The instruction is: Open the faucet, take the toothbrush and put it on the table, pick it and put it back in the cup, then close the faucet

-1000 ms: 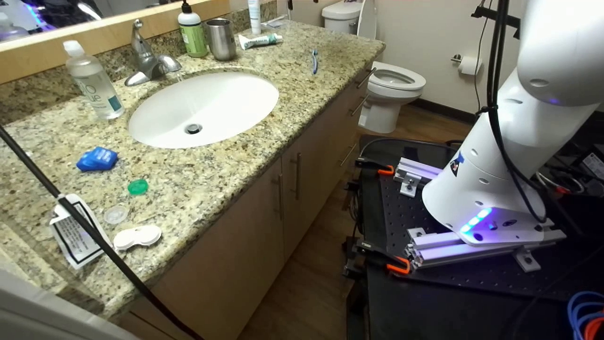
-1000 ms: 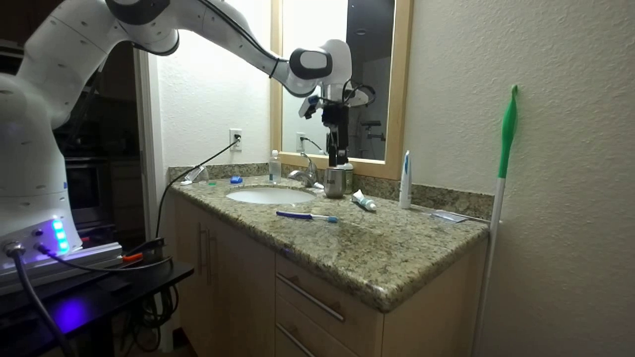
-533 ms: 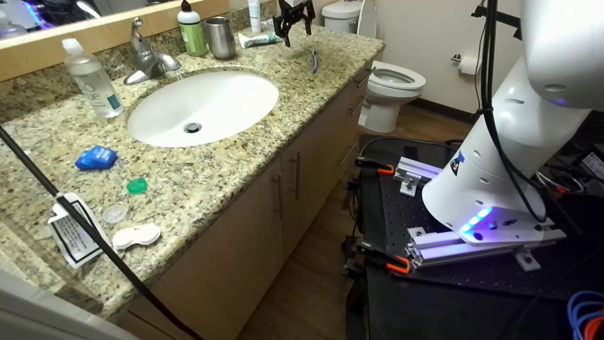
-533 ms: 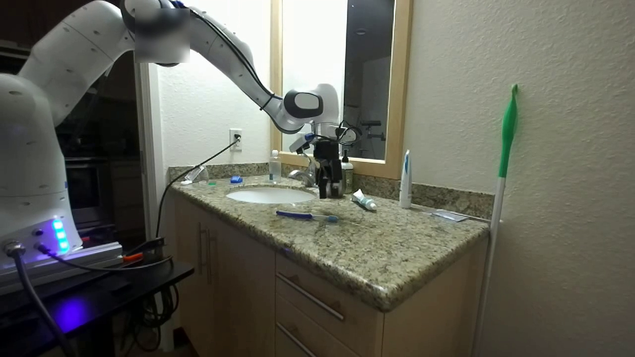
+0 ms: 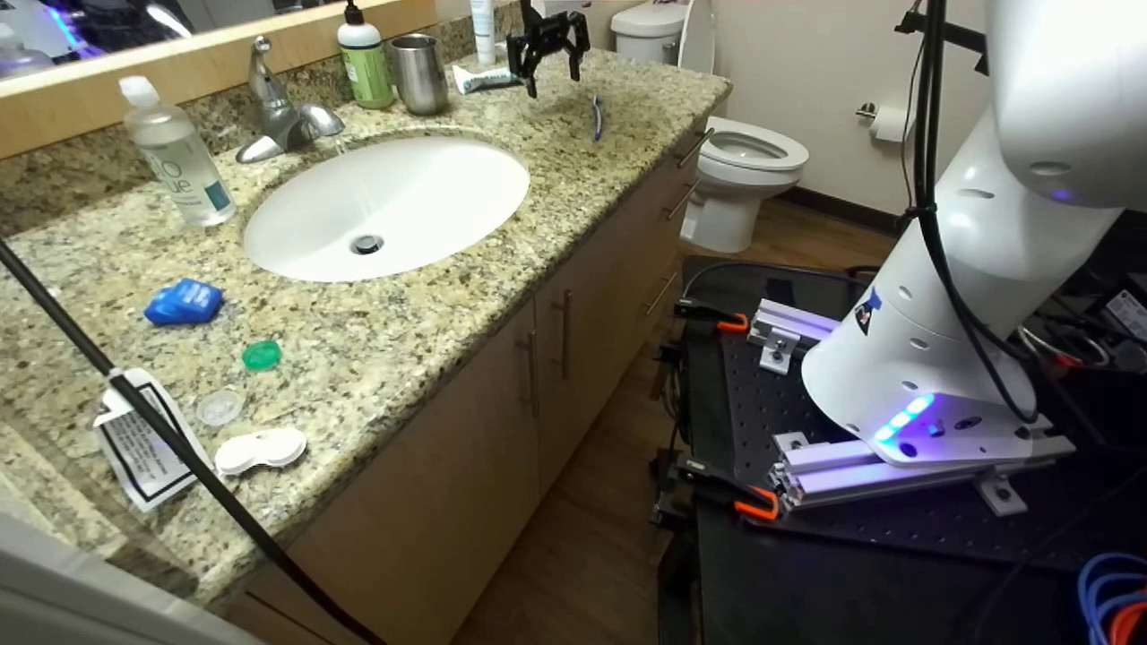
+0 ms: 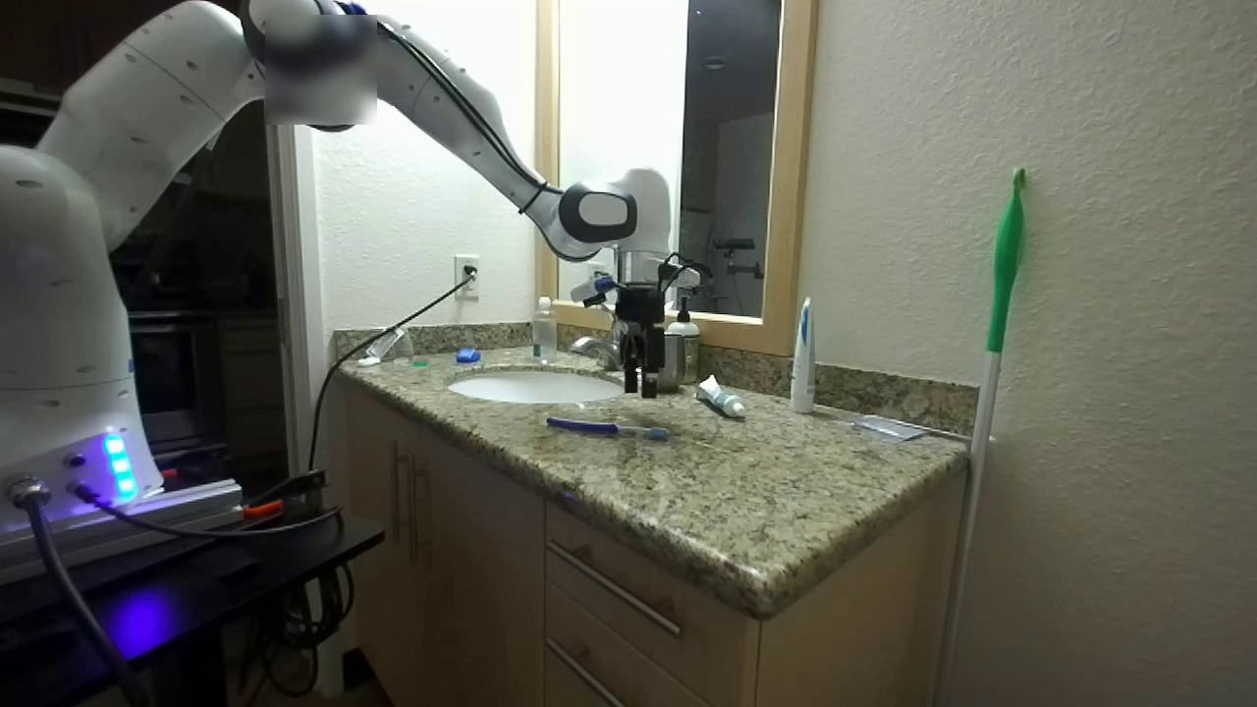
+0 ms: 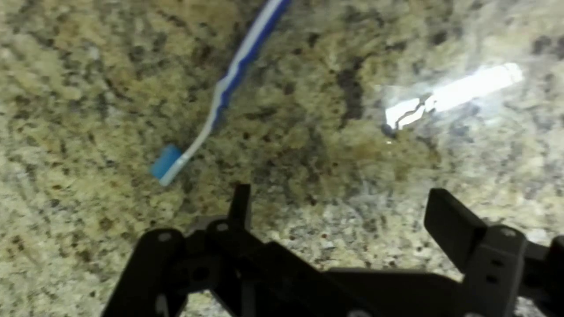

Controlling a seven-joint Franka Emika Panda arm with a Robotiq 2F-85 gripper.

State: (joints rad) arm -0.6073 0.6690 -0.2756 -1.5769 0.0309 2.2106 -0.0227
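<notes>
The blue-and-white toothbrush (image 5: 598, 118) lies flat on the granite table (image 5: 385, 331), right of the sink; its blue bristle head is plain beside the toothbrush handle (image 7: 221, 90) in the wrist view. Above the counter, near the toothbrush (image 6: 586, 425), hangs my gripper (image 6: 640, 390), jaws wide apart. In the wrist view nothing is between the gripper's fingertips (image 7: 338, 193); the toothbrush lies beyond the left finger, apart from it. The grey metal cup (image 5: 419, 76) stands upright at the back; my gripper partly covers it in an exterior view. The chrome faucet (image 5: 282, 116) has a faint streak under its spout.
A green soap bottle (image 5: 366, 70) stands close to the cup. A toothpaste tube (image 6: 722, 397) lies near it, and a white tube (image 6: 803, 358) stands upright. The sink (image 5: 430, 206) opens left of them. A clear bottle (image 5: 184, 166) stands beside the faucet.
My gripper has come down from higher up near the cup to just above the counter, then shifted slightly left in both exterior views. The toothbrush and cup have stayed in place.
</notes>
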